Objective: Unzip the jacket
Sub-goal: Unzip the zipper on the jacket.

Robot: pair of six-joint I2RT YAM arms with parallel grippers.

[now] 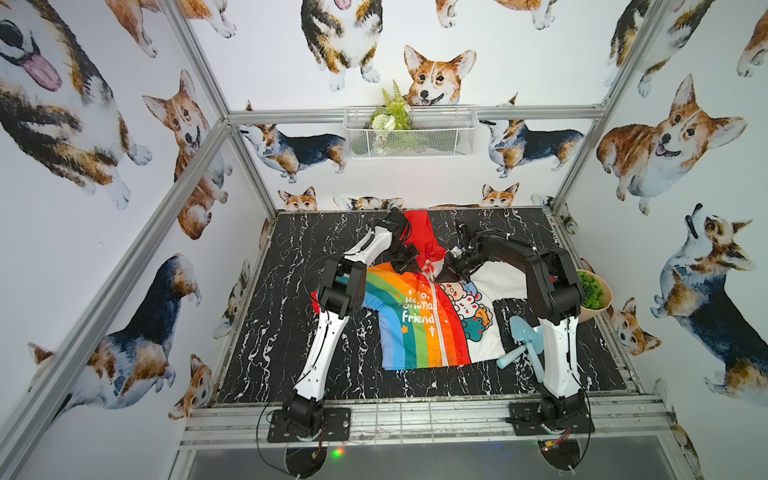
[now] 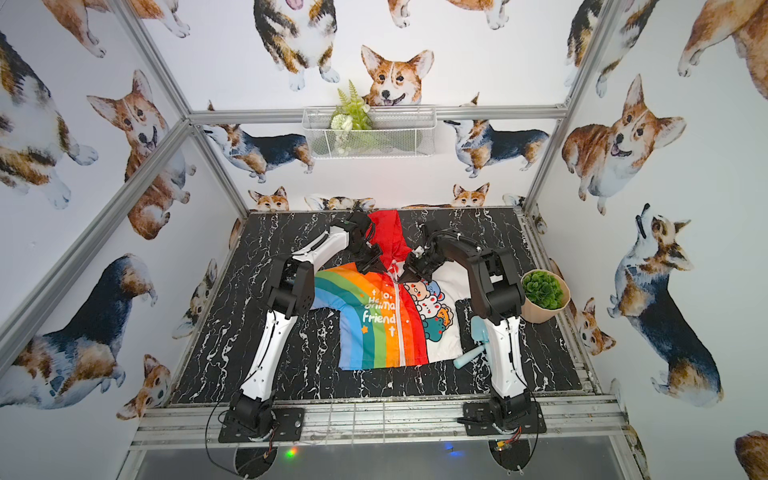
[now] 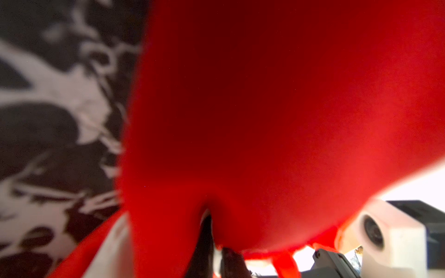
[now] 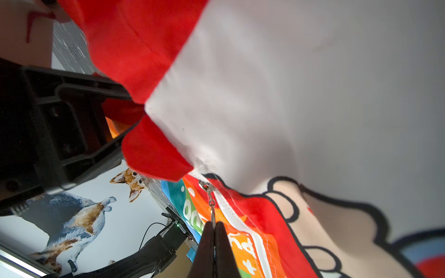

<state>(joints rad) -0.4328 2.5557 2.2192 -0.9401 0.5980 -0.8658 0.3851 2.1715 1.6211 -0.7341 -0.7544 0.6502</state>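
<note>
**Two robot hands grip a child's jacket at its collar**

We see a small hooded jacket (image 1: 419, 324) lying flat and front up in the middle of the black marbled tabletop (image 1: 291, 332). Its red hood (image 1: 419, 237) points toward the back wall. One half of the jacket is rainbow-striped and the other is white with cartoon bears. The white zipper (image 1: 438, 328) between them is closed almost to the collar.

The left hand (image 1: 407, 262) is at the jacket's collar on the rainbow side, clenched on red fabric at the base of the hood. The right hand (image 4: 214, 227) is at the collar on the white side. Its fingers are pressed together on the metal zipper pull (image 4: 212, 208).

A pale blue trowel (image 1: 521, 338) lies just beside the jacket's white hem. A potted plant (image 1: 592, 291) stands beyond the jacket's white sleeve.
</note>
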